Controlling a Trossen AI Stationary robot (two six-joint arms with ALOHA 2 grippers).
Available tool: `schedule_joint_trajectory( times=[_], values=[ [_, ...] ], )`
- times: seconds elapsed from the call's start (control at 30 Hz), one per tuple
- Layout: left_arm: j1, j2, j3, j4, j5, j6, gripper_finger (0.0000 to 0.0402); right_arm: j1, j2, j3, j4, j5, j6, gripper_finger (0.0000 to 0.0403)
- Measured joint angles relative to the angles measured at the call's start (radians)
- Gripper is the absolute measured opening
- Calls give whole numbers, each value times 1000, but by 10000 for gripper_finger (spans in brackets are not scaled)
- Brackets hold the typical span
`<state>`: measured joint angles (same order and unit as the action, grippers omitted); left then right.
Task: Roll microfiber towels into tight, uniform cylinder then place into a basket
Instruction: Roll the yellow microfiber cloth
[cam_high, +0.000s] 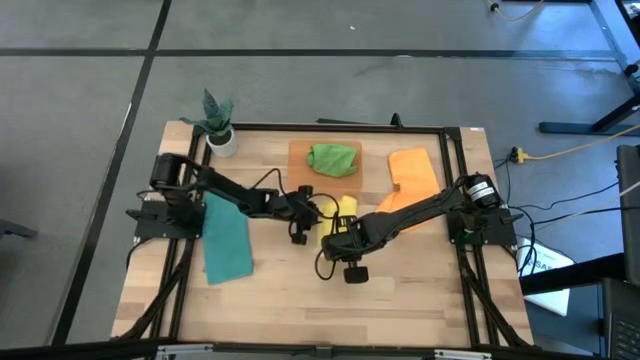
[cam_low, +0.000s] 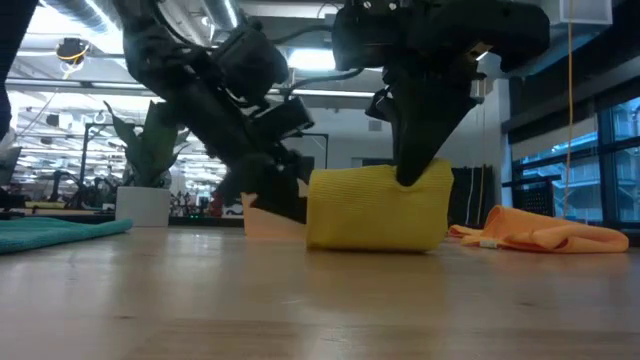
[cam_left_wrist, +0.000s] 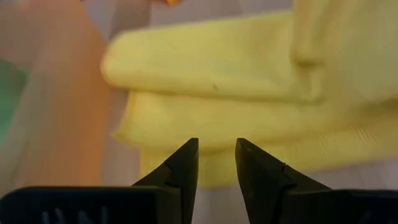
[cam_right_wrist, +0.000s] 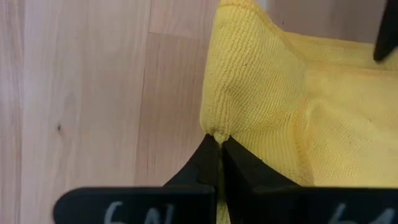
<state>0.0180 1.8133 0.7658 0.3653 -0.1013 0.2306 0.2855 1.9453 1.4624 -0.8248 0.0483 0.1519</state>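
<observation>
The yellow towel (cam_high: 341, 213) lies partly rolled into a thick bundle on the table's middle; it also shows in the low view (cam_low: 378, 208). My right gripper (cam_right_wrist: 219, 142) stands over its near end, shut on it. My left gripper (cam_left_wrist: 216, 149) is at the towel's left side, its fingers a little apart with nothing between them. The orange basket (cam_high: 298, 160) at the far middle holds a rolled green towel (cam_high: 333, 158). A teal towel (cam_high: 227, 240) lies flat at the left, and an orange towel (cam_high: 412, 175) lies at the right. My right gripper pinches a raised fold at the yellow towel's edge (cam_right_wrist: 219, 132) between its two fingers. The fingers come from above, pointing down (cam_low: 412, 170). The towel rests on the table under the hold. I cannot tell whether my left gripper touches the towel.
A small white pot with a green plant (cam_high: 218, 128) stands at the far left corner. A black frame (cam_high: 330, 127) runs around the tabletop. Bare wood (cam_high: 300, 300) lies along the near edge.
</observation>
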Motion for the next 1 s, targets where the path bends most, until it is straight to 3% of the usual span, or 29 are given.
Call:
schedule_joint_trajectory(
  times=[0.43, 0.7, 0.83, 1.0],
  values=[
    [15, 78, 6, 20, 31, -17, 98, -6, -5, 0, -2, 5, -1, 8],
    [13, 78, 5, 9, 43, -13, 98, -41, -64, 0, -33, 135, 0, 8],
    [13, 78, 5, 8, 44, -11, 98, -80, -66, -4, -36, 140, 3, 8],
    [13, 79, 5, 4, 44, -11, 98, -129, -66, -37, -37, -35, -2, 8]
  ],
)
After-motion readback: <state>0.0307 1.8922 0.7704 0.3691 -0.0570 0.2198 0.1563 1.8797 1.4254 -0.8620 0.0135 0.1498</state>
